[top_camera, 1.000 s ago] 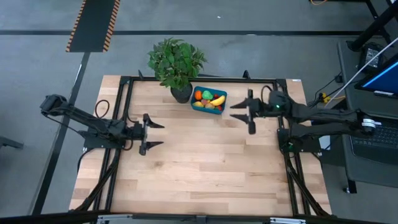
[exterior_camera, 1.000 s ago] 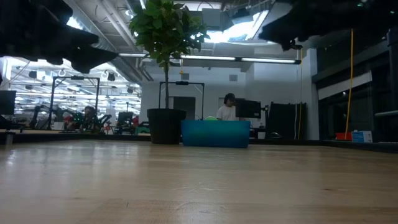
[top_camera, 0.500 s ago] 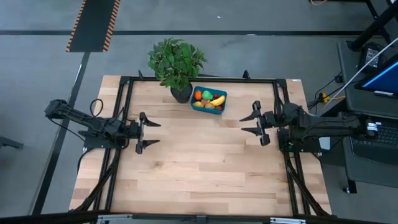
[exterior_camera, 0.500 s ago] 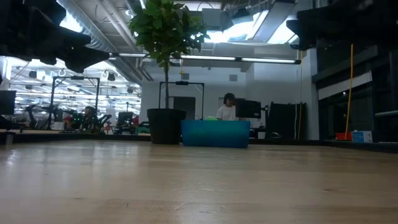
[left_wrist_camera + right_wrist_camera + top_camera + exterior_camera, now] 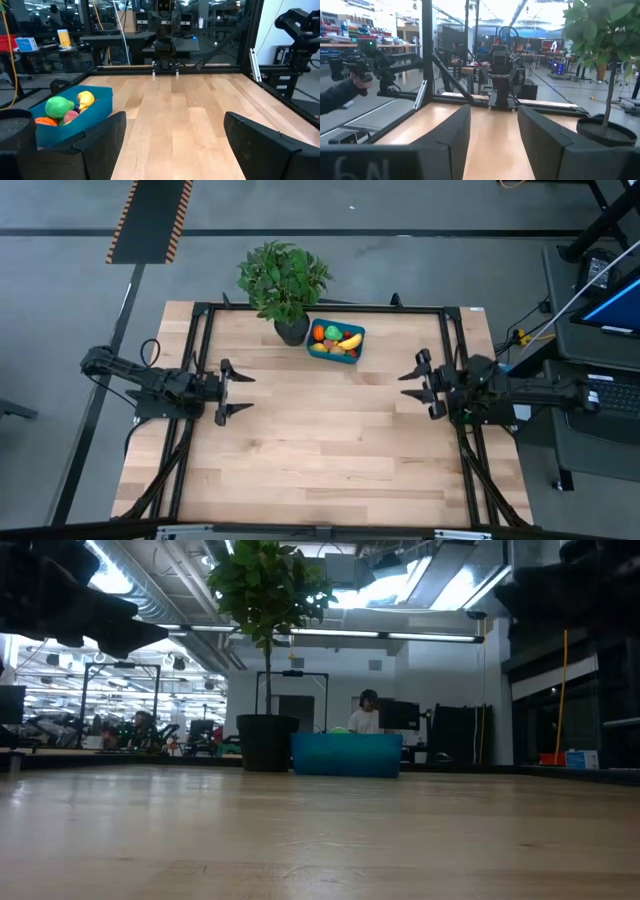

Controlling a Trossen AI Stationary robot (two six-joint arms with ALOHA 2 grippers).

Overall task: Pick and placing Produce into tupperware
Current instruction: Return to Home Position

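Spotting the blue container (image 5: 334,357) sitting near the back edge of the table (image 5: 320,470), just beside the plant pot (image 5: 291,331), on the pot's right-arm side. Seeing it holding the toy produce: a yellow banana (image 5: 350,340), an orange piece (image 5: 319,333) and a green piece (image 5: 332,331), plus some reddish bits too small for telling apart.

Finding the left gripper (image 5: 245,392) hanging over the left part of the table, well apart from the container, with fingers spread wide and gripping nothing. Finding the right gripper (image 5: 405,386) hanging over the right part, also well clear of the container, with fingers parted and carrying nothing. Pointing at each other across the bare wood in the middle, those two.

Also catching a person (image 5: 367,712) showing in the room beyond the container in the low view.
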